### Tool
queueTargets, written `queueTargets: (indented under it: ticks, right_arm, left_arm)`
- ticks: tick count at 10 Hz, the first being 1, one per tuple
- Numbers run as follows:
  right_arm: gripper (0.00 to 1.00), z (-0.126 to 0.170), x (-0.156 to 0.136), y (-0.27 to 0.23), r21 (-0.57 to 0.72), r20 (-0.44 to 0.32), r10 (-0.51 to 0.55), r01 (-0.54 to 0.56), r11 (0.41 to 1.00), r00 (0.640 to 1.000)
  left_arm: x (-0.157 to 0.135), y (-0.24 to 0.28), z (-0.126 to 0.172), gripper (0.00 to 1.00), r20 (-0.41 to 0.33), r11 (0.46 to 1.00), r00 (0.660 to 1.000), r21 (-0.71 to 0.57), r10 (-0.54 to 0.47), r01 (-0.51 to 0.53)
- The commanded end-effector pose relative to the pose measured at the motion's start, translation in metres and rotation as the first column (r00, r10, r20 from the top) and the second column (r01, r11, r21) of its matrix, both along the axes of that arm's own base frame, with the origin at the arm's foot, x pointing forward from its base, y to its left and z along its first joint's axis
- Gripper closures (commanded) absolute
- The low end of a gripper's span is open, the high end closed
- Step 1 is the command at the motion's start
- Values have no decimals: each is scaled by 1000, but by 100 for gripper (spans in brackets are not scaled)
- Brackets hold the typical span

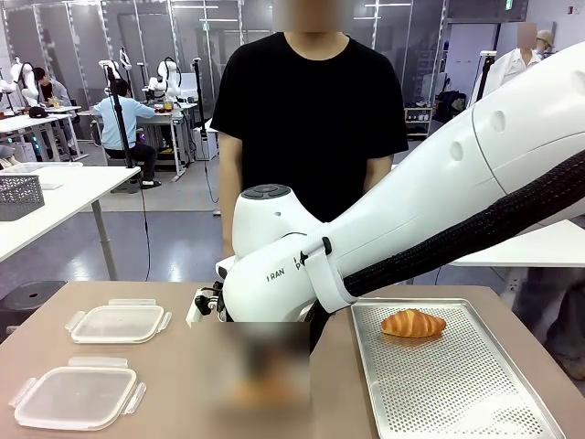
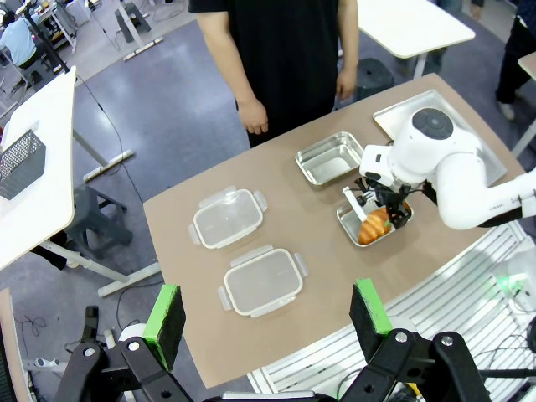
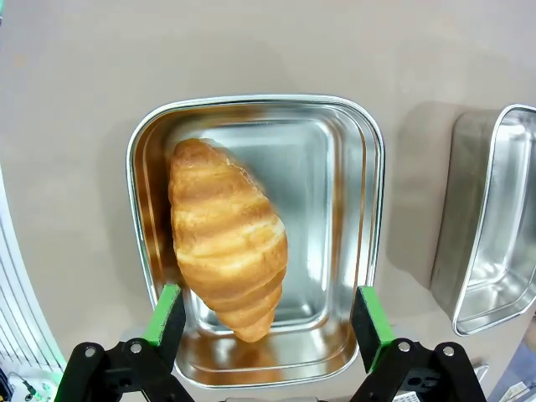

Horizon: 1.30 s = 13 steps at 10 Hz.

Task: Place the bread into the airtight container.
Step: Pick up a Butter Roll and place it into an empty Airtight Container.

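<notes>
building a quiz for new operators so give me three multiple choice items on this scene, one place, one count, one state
1. Where does the croissant under the right claw lie? A in a container B in the person's hand C on the floor
2. How many clear lids are on the table? A one B two C three
3. The right claw is: A open B shut on the croissant C shut, empty
1 A, steel walls ring it. 2 B, both lie side by side. 3 A, its jaws stand wide apart.
</notes>
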State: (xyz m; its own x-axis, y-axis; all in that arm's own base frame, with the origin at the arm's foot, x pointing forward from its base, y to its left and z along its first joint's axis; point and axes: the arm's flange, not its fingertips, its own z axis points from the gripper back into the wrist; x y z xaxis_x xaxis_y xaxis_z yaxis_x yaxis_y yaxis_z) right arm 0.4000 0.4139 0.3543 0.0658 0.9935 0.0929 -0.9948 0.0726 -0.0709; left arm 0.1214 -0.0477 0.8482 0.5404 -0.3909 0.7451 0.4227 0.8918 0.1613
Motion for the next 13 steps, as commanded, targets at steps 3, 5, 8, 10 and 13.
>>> queueTargets:
  ticks: [3,5,8,10,13]
  right_arm:
    - [0,0,0,1,0,0,1,-1,1000,1000]
    - [0,0,0,1,0,0,1,-1,1000,1000]
    - [0,28,-2,-19,-33,56,-30,31,999,998]
    - [0,91,-18,-64,-2,83,-117,117,993,990]
    - [0,153,-48,-150,-39,155,-281,290,956,947]
  left_arm:
    - [-6,0,3,0,11,1000,1000,0,-3,3]
    - [-6,0,3,0,11,1000,1000,0,-3,3]
    - [-6,0,3,0,11,1000,1000,0,-3,3]
    - [-6,0,3,0,11,1000,1000,0,-3,3]
    - [-6,0,3,0,11,1000,1000,0,-3,3]
